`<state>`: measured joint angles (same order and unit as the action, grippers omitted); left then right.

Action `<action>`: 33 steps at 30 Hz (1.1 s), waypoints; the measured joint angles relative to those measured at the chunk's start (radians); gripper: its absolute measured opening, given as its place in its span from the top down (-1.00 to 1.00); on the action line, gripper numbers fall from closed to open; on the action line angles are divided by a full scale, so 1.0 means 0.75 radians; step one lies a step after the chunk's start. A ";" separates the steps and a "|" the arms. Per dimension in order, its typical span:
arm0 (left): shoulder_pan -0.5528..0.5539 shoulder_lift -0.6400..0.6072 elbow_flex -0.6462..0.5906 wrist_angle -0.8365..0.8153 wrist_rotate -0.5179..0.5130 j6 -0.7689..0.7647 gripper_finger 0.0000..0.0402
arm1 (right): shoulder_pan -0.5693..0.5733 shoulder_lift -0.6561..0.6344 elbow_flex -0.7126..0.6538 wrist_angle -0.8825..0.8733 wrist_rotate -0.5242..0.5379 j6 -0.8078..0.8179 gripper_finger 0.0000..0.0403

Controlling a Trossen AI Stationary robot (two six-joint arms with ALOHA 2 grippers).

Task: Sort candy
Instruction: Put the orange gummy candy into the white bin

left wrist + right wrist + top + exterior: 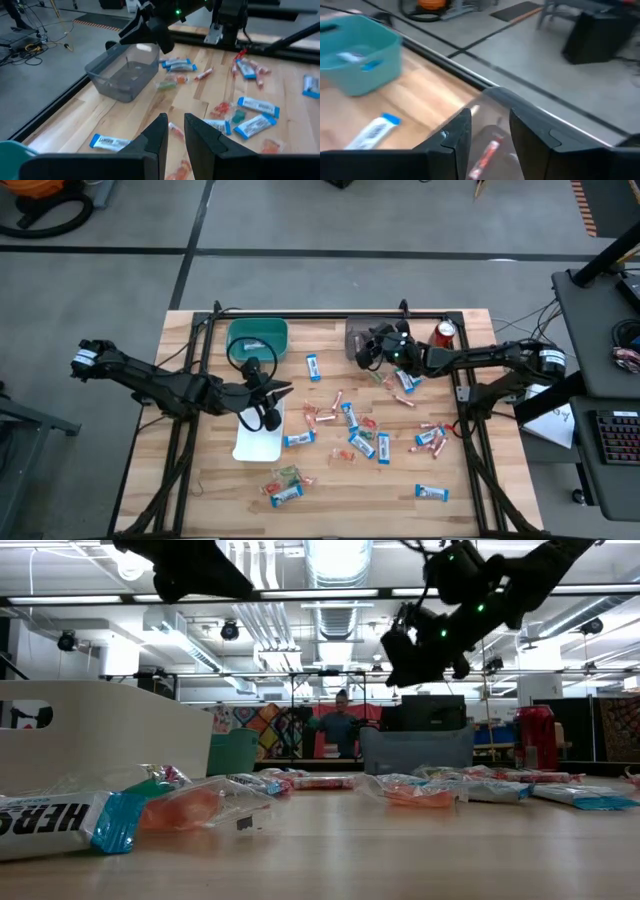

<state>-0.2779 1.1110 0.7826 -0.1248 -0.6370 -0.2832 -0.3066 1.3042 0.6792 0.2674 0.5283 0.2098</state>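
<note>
Right wrist view: grey bin (530,107) holds pink stick (485,155); teal bin (362,52) holds a bar

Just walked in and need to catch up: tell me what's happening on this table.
A two-armed robot is sorting candy scattered on a wooden table. The right hand hangs over the grey bin at the back, its fingers apart; a pink stick lies in the bin below it. The left hand waits above the white tray, beside the teal bin, which holds a blue-and-white bar. Most sweets are still loose on the table.
</note>
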 joint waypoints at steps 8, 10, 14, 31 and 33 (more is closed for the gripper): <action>0.000 0.000 0.000 0.029 0.091 -0.009 0.76 | 0.043 -0.253 0.003 -0.282 -0.563 0.077 0.37; 0.000 0.018 0.000 0.053 0.163 -0.008 0.76 | 0.066 -0.309 0.003 -0.359 -0.707 0.115 0.38; -0.001 0.104 0.001 0.148 0.219 0.048 0.76 | 0.169 -0.374 0.003 -0.510 -0.838 0.141 0.40; 0.017 0.593 0.329 -0.177 0.343 0.545 0.25 | 0.578 -0.411 0.003 -0.812 -0.845 0.375 0.41; 0.032 0.644 0.354 -0.184 0.343 0.606 0.21 | 0.611 -0.411 0.003 -0.833 -0.844 0.406 0.38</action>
<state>-0.2540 1.5941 1.0480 -0.2630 -0.3797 0.1711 0.1514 0.9962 0.6815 -0.3571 -0.1047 0.5146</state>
